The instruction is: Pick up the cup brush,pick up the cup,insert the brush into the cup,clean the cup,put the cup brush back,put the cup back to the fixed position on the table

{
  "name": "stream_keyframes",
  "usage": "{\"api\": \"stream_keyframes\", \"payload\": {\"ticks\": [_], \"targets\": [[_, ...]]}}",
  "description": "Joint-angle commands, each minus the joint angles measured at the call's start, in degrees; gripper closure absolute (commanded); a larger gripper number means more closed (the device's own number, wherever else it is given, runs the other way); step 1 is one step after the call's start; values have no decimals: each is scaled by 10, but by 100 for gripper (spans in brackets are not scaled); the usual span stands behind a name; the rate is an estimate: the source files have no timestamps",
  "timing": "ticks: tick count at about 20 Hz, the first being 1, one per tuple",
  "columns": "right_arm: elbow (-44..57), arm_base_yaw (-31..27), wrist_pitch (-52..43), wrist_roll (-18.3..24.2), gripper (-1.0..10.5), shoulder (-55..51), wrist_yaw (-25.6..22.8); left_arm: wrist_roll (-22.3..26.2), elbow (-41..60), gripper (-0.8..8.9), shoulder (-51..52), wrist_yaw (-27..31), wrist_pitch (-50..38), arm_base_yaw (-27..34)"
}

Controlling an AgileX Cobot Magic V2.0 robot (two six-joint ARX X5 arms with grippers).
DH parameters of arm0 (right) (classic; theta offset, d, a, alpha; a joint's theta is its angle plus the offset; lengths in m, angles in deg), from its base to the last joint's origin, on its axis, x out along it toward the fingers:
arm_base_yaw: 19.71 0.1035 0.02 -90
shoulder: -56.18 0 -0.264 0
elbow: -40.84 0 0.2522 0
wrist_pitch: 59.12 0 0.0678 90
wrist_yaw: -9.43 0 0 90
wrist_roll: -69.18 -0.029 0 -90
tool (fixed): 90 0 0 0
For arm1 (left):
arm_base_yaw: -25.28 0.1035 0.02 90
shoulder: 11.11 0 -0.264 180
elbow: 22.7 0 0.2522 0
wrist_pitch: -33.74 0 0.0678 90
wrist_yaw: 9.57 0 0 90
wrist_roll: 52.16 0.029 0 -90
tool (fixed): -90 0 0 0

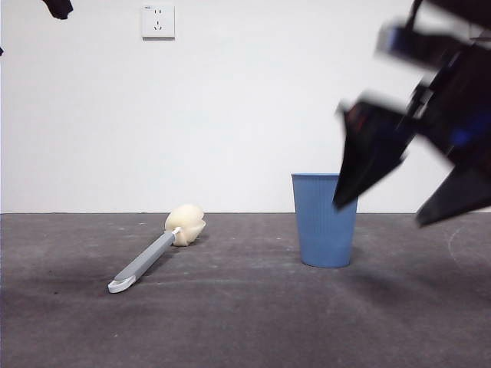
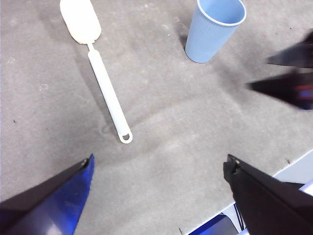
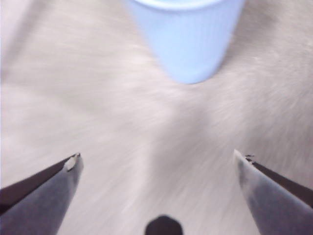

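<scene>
The right gripper [image 1: 387, 211], wide open and empty, hung at the cup's [image 1: 324, 221] two o'clock above the surface [image 1: 245, 322].

Front view sat low, level across the table [image 1: 230, 322]; both wrist views looked down, sharing the cup [image 2: 215, 30].

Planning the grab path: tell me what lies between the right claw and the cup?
Nothing: the right wrist view shows only bare table between the open right claw and the cup.
</scene>
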Motion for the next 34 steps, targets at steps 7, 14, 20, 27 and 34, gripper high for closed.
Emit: {"api": "stream_keyframes", "payload": {"ticks": [7, 14, 20, 27, 34], "targets": [[-45, 1, 295, -18, 379, -278, 127, 53, 5, 375, 1, -2, 46, -1], [-168, 2, 451, 35, 380, -290, 127, 66, 5, 375, 1, -51, 63, -1], [-192, 2, 492, 57, 535, -286, 125, 66, 5, 510, 1, -61, 62, -1], [-192, 1, 491, 58, 955, -286, 125, 66, 5, 820, 1, -60, 61, -1], [-192, 1, 491, 40, 946, -286, 125, 68, 5, 818, 1, -58, 61, -1]]}}
